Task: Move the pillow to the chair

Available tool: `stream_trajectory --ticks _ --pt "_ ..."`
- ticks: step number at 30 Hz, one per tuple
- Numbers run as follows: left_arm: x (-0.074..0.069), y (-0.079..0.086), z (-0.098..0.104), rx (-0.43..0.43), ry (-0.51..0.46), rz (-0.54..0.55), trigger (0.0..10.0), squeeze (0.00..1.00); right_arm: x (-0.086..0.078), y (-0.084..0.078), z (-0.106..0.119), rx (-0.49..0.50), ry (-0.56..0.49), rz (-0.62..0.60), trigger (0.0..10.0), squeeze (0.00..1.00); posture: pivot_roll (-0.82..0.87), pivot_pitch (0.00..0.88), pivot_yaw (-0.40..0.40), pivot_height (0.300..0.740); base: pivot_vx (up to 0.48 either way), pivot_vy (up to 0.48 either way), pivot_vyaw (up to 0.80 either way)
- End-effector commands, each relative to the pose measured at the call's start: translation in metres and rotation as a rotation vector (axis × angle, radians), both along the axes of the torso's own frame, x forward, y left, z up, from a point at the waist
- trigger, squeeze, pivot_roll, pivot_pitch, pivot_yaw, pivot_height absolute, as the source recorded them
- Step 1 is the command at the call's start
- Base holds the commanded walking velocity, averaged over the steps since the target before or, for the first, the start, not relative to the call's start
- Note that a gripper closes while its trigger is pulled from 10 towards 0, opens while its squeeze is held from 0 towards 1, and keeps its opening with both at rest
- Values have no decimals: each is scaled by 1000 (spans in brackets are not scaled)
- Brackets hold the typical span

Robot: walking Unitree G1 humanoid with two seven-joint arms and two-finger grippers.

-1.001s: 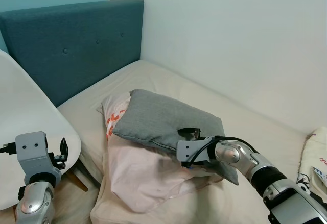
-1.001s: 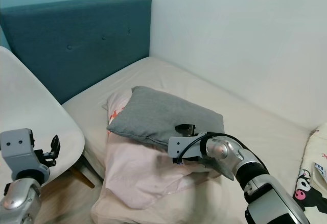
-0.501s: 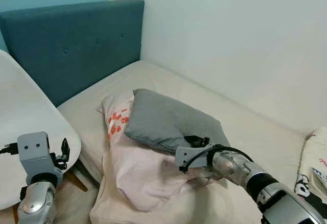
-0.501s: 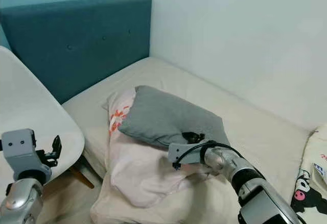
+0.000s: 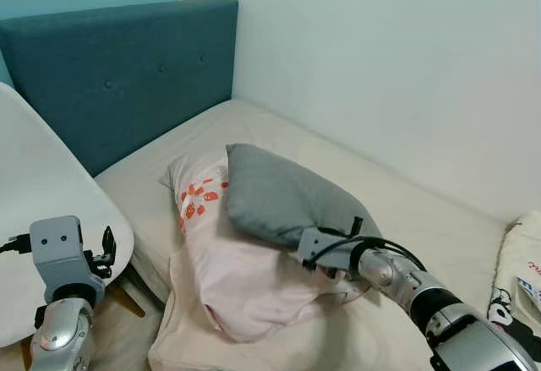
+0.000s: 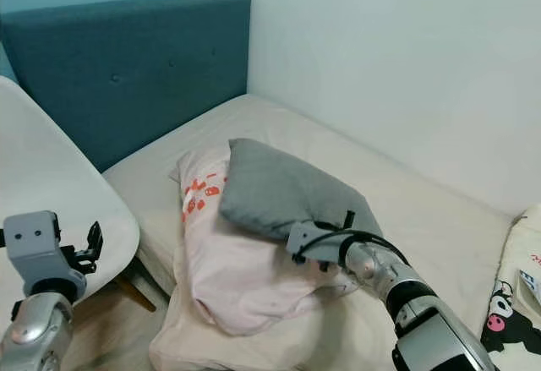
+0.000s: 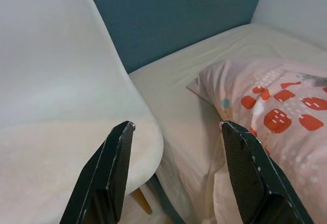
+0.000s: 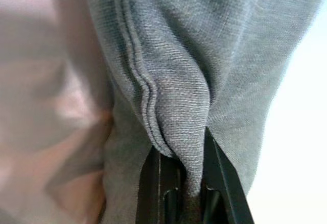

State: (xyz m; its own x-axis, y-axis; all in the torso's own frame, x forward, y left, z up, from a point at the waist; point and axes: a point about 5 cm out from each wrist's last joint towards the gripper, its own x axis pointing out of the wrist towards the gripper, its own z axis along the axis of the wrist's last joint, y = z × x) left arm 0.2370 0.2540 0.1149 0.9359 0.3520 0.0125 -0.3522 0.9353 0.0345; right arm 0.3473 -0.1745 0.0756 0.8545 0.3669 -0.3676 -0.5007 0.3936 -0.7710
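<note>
Grey pillow (image 5: pixel 283 198): on bed (image 5: pixel 406 219), atop pink pillow (image 5: pixel 245 291); right hand (image 5: pixel 334 257) pinches its corner seam; left hand (image 7: pixel 173 175) open beside white chair (image 5: pixel 42 219). Risk: thin grip slipping when lifted

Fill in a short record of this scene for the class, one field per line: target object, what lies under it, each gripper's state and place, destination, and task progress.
target object: grey pillow, lying on the bed
underneath: pink pillow with red print
right gripper: shut on a fold at the grey pillow's edge
left gripper: open, idle, beside the chair's seat
destination: white chair, at the bed's left side
backdrop: teal headboard, white wall
progress: pillow gripped, not yet on the chair
</note>
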Motion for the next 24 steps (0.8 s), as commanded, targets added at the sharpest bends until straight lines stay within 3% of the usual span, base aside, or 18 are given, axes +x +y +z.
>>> stream_trajectory --ticks 1,3,6,7,8,10,14,18,22,24 --pt "2 -1 -3 2 10 -3 10000 0 4 -7 7 47 -5 -51 0 0 -5 0 -144 740 0 0 0" --pt "6 1 1 2 -4 1 10000 0 18 -5 34 196 -66 -77 0 0 -16 0 -136 740 0 0 0" --pt "8 2 3 -7 -14 6 10000 0 25 -3 50 275 -105 -78 0 0 -19 0 -134 740 0 0 0" --pt "13 2 8 -17 -33 12 10000 0 34 1 78 384 -175 -55 0 0 -22 0 -133 740 0 0 0" --pt "13 2 8 -17 -33 12 10000 0 34 1 78 384 -175 -55 0 0 -22 0 -133 740 0 0 0" --pt "22 3 22 -30 -78 23 10000 0 43 11 123 500 -275 23 0 0 -26 0 -129 740 0 0 0" --pt "29 4 34 -27 -117 25 10000 0 45 21 147 534 -319 103 0 0 -27 0 -128 740 0 0 0" --pt "38 -1 53 22 -170 6 10000 0 39 45 179 574 -398 244 0 0 -17 0 -131 740 0 0 0" --pt "40 -3 57 34 -184 -1 10000 0 36 52 187 566 -424 293 0 0 -17 0 -131 740 0 0 130" --pt "43 -6 60 43 -196 -8 10000 0 28 70 196 603 -424 386 0 0 -14 0 -129 740 0 0 800"
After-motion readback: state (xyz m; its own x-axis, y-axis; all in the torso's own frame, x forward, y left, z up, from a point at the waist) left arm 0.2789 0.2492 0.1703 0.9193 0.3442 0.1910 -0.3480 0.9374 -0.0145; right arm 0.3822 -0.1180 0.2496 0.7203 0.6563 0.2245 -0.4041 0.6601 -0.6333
